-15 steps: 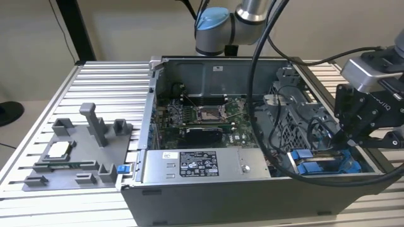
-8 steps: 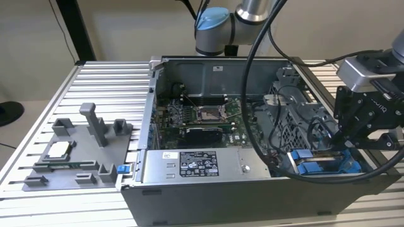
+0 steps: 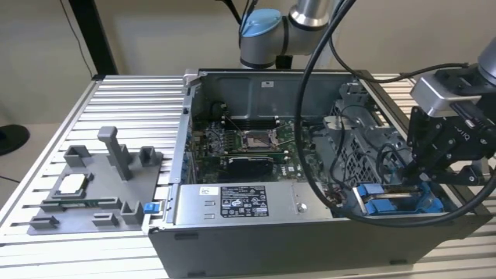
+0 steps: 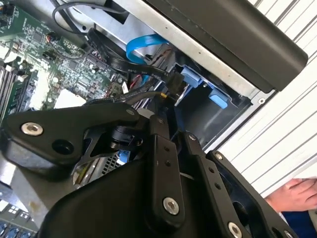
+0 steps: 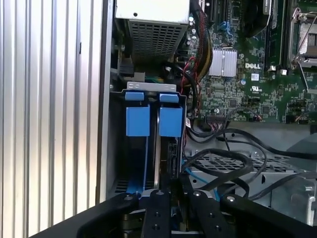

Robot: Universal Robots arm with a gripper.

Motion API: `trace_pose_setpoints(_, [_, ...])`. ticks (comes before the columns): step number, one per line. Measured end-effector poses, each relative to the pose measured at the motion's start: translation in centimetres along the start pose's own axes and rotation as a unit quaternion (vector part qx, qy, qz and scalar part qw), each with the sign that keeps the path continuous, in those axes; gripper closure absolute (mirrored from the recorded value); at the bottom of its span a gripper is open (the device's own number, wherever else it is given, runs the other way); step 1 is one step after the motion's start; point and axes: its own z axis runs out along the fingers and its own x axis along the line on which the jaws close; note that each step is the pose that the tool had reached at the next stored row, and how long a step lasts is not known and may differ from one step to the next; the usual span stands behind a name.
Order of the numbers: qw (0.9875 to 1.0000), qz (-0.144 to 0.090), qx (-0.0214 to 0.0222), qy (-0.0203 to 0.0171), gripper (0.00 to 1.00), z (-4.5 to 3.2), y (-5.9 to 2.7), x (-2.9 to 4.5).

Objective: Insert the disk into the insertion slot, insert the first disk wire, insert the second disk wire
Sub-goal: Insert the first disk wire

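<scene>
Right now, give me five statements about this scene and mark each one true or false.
1. The tool is at the blue-railed slot. True.
2. The case is closed. False: it is open, and the motherboard shows.
3. A grey tray lies on the table, at the exterior view's left of the case. True.
4. The power supply lies out on the table. False: it sits inside the case, along its near side.
5. A hand shows in the second wrist view. True.
</scene>
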Motion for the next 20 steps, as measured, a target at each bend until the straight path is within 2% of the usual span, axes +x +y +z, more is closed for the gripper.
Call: trace_pose_setpoints(20, [1.0, 0.004, 0.0002, -0.0002, 1.0, 0.69, -0.2, -0.23])
